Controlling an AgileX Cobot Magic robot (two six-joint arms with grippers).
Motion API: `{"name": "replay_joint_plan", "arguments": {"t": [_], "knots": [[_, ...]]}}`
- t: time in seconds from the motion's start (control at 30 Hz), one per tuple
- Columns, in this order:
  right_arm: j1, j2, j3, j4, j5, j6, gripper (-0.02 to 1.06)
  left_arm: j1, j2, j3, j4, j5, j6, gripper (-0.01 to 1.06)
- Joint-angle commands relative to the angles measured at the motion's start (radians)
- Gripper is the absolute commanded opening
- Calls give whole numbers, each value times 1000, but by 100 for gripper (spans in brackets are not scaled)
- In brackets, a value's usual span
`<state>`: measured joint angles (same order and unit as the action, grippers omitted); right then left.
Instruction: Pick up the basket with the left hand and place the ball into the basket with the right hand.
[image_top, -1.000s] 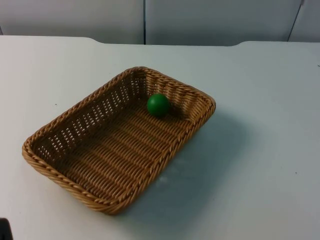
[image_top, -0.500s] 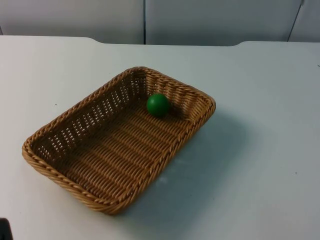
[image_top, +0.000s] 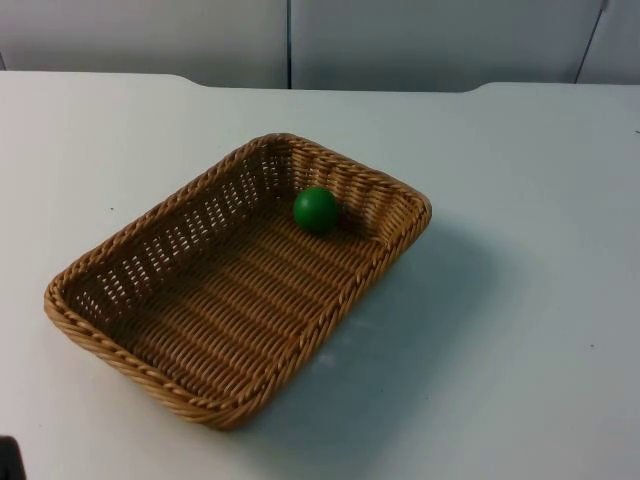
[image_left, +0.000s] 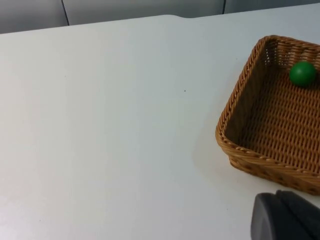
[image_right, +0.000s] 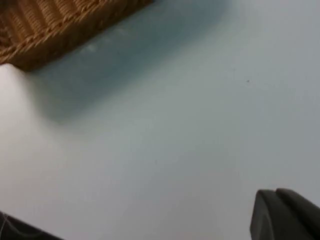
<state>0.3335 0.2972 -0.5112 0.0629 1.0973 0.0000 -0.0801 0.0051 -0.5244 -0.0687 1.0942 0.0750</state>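
A brown wicker basket (image_top: 240, 300) lies flat on the white table, turned at an angle. A green ball (image_top: 316, 210) rests inside it against the far corner wall. In the left wrist view my left gripper (image_left: 286, 218) hovers over bare table just short of the basket (image_left: 280, 125), whose near wall faces it, and the ball (image_left: 302, 73) sits at the far end. In the right wrist view my right gripper (image_right: 286, 215) hangs above bare table, well away from a corner of the basket (image_right: 55, 25) and its shadow. Neither gripper holds anything.
White table (image_top: 520, 330) spreads wide on every side of the basket. The grey partition wall (image_top: 400, 40) closes off the far edge. A small black part (image_top: 8, 458) sits at the near left edge of the top view.
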Motion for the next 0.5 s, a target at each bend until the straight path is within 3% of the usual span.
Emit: {"name": "replay_joint_plan", "arguments": {"t": [0.0, 0.27, 0.47], "knots": [[-29, -43, 3, 4, -20, 0, 0, -5, -5, 2, -1, -10, -8, 0], [-186, -197, 3, -70, -20, 89, 0, -5, -5, 2, -1, -10, -8, 0], [-275, -297, 3, -72, -20, 91, 0, -5, -5, 2, -1, -10, -8, 0]]}}
